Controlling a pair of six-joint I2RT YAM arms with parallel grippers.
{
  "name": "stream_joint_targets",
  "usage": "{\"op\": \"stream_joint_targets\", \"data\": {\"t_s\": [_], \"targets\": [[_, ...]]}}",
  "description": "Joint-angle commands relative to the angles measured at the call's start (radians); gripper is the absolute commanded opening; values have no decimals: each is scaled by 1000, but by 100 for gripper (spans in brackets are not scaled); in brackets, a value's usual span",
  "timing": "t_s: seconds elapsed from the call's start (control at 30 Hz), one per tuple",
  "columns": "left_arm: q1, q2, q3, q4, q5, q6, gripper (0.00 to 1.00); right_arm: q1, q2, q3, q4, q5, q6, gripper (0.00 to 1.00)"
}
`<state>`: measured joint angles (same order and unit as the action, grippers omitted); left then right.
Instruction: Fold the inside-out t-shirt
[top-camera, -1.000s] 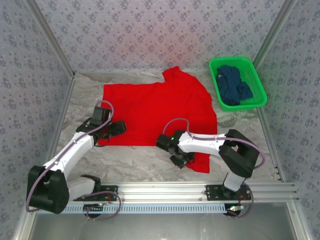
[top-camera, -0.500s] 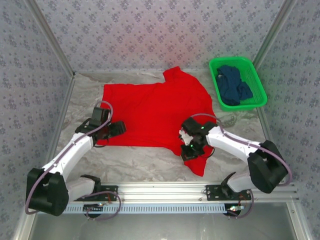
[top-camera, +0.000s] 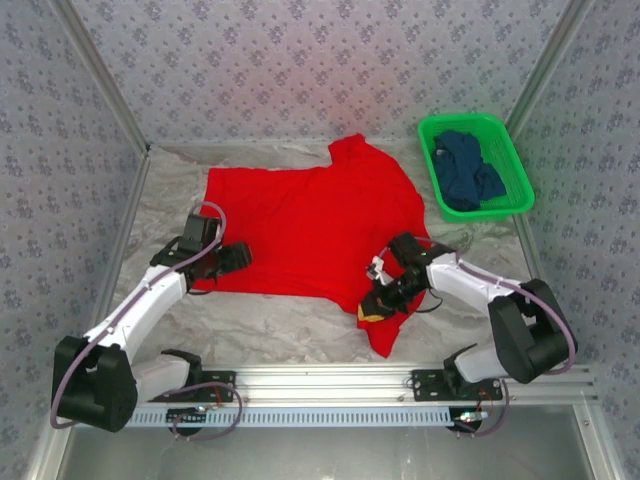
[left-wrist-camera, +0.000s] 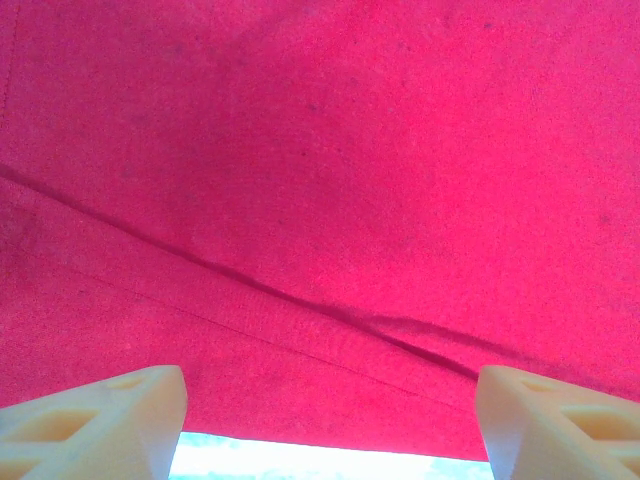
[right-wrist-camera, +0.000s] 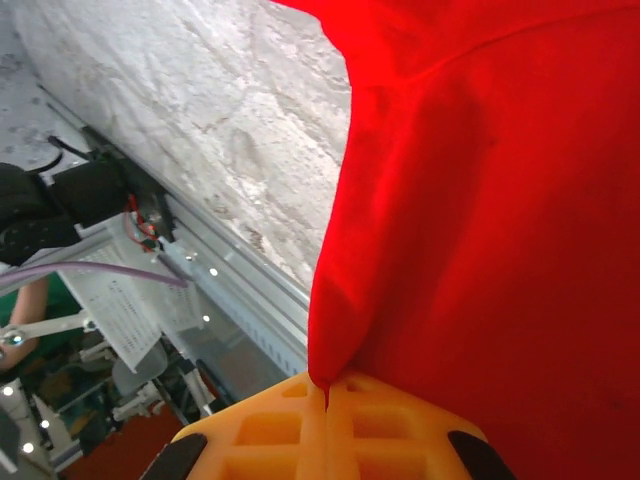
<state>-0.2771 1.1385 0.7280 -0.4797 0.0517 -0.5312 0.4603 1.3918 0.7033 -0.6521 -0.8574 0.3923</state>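
Marbled table (top-camera: 280, 325): one t-shirt (top-camera: 310, 220), one basket (top-camera: 462, 119)

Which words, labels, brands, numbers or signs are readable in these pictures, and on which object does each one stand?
None can be read.
The white sheet in the right wrist view: fine print, too small to read.
The t-shirt: a bit of yellow print shows at its folded corner, with no legible letters.

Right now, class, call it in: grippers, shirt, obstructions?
Left gripper open at near-left hem. Right gripper shut on t-shirt, near-right corner. Cloth mostly flat. Green basket stands apart, far right.
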Motion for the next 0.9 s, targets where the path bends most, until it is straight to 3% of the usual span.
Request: {"op": "stream_joint_targets", "data": {"t_s": [0.0, 0.17, 0.27, 0.3, 0.4, 0.43, 0.87], "targets": [[-5, -25, 15, -25, -12, 9, 76, -8, -18, -12, -25, 8, 5, 8], [-5, -29, 21, -29, -10, 10, 76, 52, 52, 37, -176, 431, 0, 20], [-5, -37, 19, -32, -9, 10, 76, 120, 61, 98, -264, 667, 28, 34], [-5, -40, 18, -33, -13, 10, 76, 133, 53, 105, -269, 682, 35, 36], [-5, -40, 15, -28, -14, 9, 76, 128, 16, 74, -226, 604, 69, 59], [-5, -39, 15, -27, -14, 8, 76, 115, 3, 51, -198, 575, 86, 61], [-5, -76, 25, -44, -18, 26, 76, -63, 62, 23, -174, 748, 184, 61]]}}
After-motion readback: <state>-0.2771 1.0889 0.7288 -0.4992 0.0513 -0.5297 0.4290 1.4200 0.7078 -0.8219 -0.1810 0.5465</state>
